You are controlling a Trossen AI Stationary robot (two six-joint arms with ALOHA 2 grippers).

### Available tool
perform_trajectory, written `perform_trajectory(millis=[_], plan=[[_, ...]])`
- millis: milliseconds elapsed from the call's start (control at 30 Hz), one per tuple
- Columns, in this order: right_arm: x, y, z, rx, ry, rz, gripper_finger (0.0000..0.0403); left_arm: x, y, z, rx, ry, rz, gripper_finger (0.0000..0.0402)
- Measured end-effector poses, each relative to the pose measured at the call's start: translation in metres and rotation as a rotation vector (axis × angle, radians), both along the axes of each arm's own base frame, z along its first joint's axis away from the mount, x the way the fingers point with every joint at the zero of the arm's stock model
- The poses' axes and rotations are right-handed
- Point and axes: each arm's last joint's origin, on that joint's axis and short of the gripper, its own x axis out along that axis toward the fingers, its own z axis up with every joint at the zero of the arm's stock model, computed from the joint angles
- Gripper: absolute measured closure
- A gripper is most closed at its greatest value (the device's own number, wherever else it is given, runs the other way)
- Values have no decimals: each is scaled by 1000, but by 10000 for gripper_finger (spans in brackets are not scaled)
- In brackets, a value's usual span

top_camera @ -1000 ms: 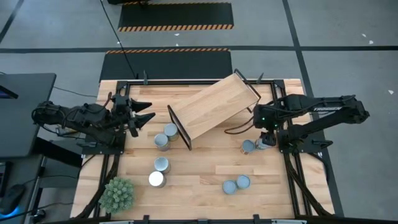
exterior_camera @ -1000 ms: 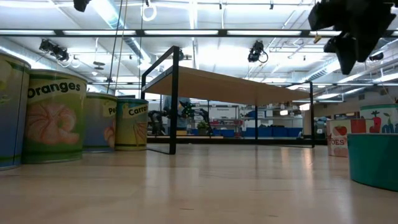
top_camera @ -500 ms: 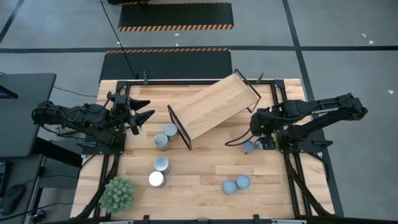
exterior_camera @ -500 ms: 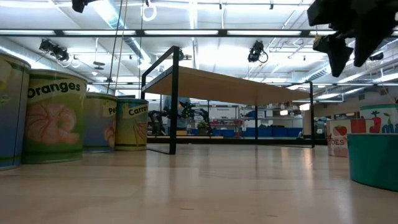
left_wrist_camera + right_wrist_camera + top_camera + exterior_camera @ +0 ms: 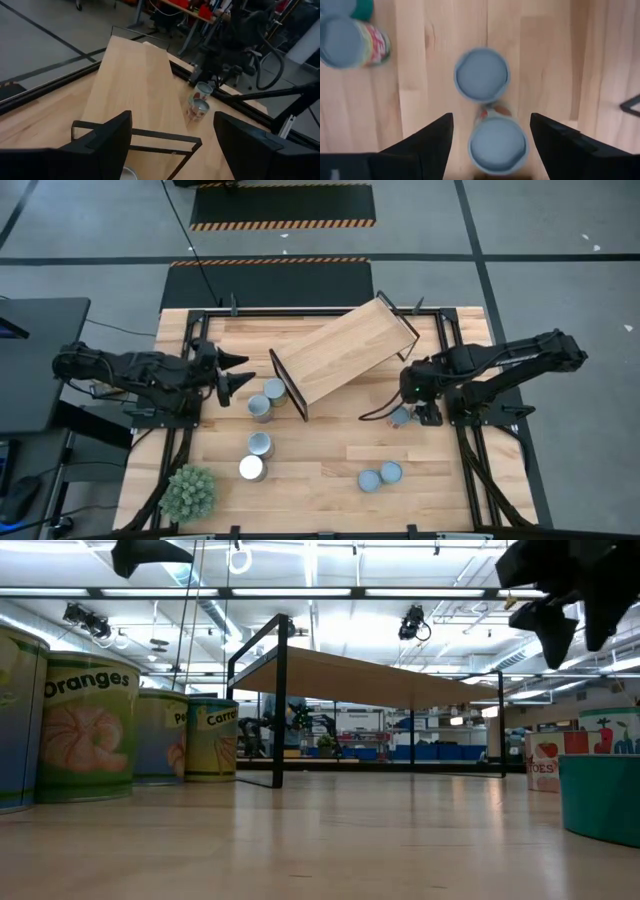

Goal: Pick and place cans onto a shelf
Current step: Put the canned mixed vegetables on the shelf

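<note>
The shelf (image 5: 345, 350), a light-wood plank with black end frames, stands slantwise at the table's far middle. Two cans (image 5: 274, 388) (image 5: 261, 407) stand by its left end frame. Two more (image 5: 259, 444) (image 5: 251, 468) are nearer, and a pair (image 5: 370, 480) (image 5: 391, 472) is near right. My left gripper (image 5: 236, 373) hovers open, left of the shelf's end and above the cans. My right gripper (image 5: 491, 120) hangs open, pointing down over two pale-topped cans (image 5: 481, 75) (image 5: 497, 145) at the table's right (image 5: 400, 417). Its fingers stand apart from them.
A spiky green plant (image 5: 189, 492) sits at the near left corner. Black rails frame the table's edges (image 5: 300, 311). In the low view, labelled cans (image 5: 85, 730) stand left and a teal can (image 5: 600, 795) right. Bare wood (image 5: 330, 450) lies in the near middle.
My right gripper has shifted a little toward the table's left and sunk over the two cans at the right, rolling slightly. My left gripper has tipped its fingers downward beside the shelf's left end. No can has moved.
</note>
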Motion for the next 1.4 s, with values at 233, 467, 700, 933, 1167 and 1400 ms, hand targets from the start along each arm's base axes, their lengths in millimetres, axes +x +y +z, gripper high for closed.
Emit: perform_trajectory(millis=[233, 467, 700, 933, 1167, 1400], plan=[[-6, 0, -2, -63, 72, 65, 77, 1, 0, -1, -3, 8, -1, 115], [-10, -1, -24, -101, 121, 129, 8, 1, 0, -3, -14, 25, 1, 115], [-12, -2, -39, -108, 131, 60, 12, 0, 0, -4, -36, 30, 8, 115], [-12, -1, -52, -86, 120, 18, 4, 0, 0, -5, -34, 32, 8, 115], [-11, -1, -54, -65, 130, -33, 4, 0, 0, -5, -32, 38, 9, 115], [-12, 0, -70, -35, 240, -123, 5, 0, 0, -5, -31, 39, 10, 115]])
